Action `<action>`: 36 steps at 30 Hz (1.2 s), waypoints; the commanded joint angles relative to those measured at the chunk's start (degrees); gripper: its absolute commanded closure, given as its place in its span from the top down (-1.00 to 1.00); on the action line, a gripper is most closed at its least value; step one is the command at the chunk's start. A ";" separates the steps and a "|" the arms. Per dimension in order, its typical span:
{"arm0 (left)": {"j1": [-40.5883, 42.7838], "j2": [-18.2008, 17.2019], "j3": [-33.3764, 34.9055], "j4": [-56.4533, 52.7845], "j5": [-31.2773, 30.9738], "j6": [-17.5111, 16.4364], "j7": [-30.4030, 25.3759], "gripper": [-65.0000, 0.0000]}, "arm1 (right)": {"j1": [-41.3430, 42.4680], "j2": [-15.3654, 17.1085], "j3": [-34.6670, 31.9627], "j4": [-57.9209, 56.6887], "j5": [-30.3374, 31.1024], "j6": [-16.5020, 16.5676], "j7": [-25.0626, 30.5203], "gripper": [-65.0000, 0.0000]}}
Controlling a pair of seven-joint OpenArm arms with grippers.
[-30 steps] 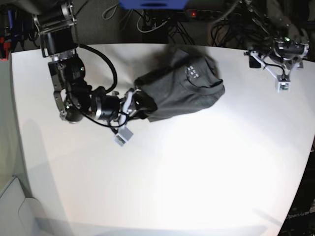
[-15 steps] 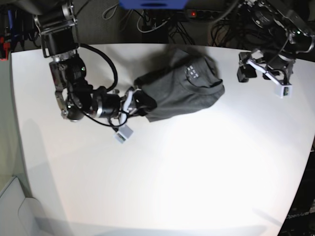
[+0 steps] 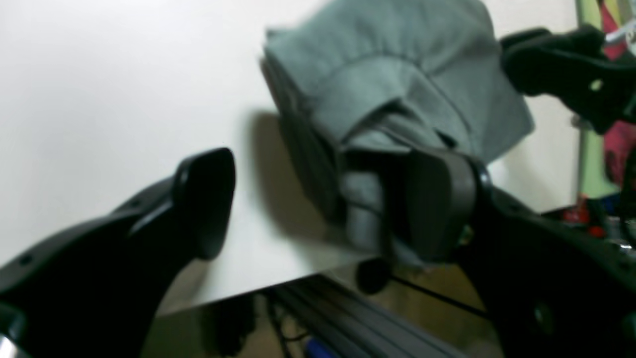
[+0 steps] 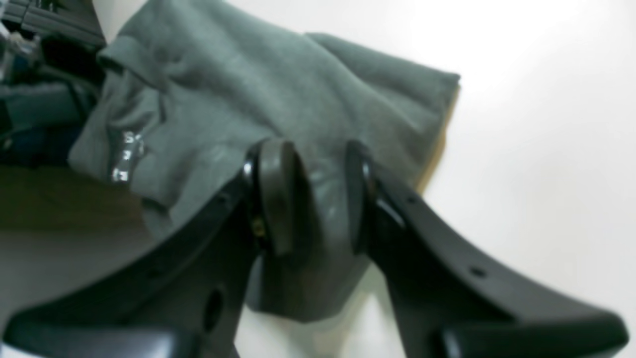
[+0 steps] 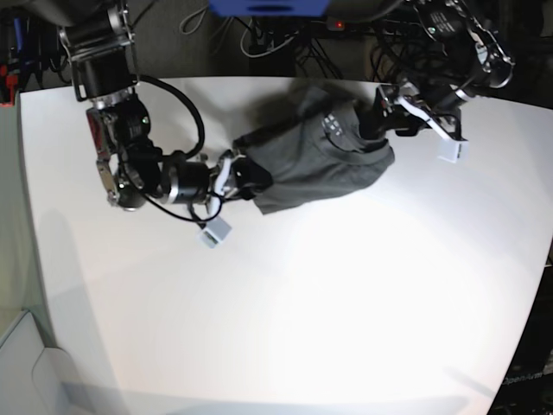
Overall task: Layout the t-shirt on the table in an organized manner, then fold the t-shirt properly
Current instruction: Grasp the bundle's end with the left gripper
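table (image 5: 285,328): we see it white and wide; its far edge lies close behind the shirt.
shirt (image 5: 315,160): bunched heap near that far edge, not laid out. We judge a pull toward the edge could drag it off.
right gripper (image 4: 310,199): fingers clamped on a fold at the heap's near end. A thin pinch may slip under tension.
left gripper (image 3: 318,209): fingers apart, one pad against the cloth, nothing held. Closing here may catch several layers at once.

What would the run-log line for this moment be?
stage: layout | t-shirt: bunched on table | right tool: shut on shirt edge | left tool: open at collar end
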 commanded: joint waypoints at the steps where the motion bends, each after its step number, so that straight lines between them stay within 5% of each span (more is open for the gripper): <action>1: -0.49 -0.26 0.13 0.54 -2.41 -0.12 -0.71 0.60 | 1.24 0.27 0.16 0.84 1.25 0.60 0.91 -0.50; 11: -0.66 -0.26 0.04 -3.42 -3.82 -0.12 -1.32 0.60 | 1.42 0.09 0.16 0.84 1.25 0.60 0.91 -0.49; 16: -0.66 -0.26 0.39 -9.04 -3.82 -0.12 -6.24 0.60 | 1.42 0.01 0.16 0.84 1.25 0.60 0.91 -0.49; 29: -0.31 -0.26 12.26 -10.10 -4.34 -0.12 -16.53 0.60 | 1.33 0.27 0.16 0.84 1.25 0.60 0.82 -0.49; 36: -0.66 -0.26 12.26 -12.82 -3.82 6.52 -18.99 0.58 | 1.15 0.89 0.16 0.84 1.25 0.60 1.00 -0.50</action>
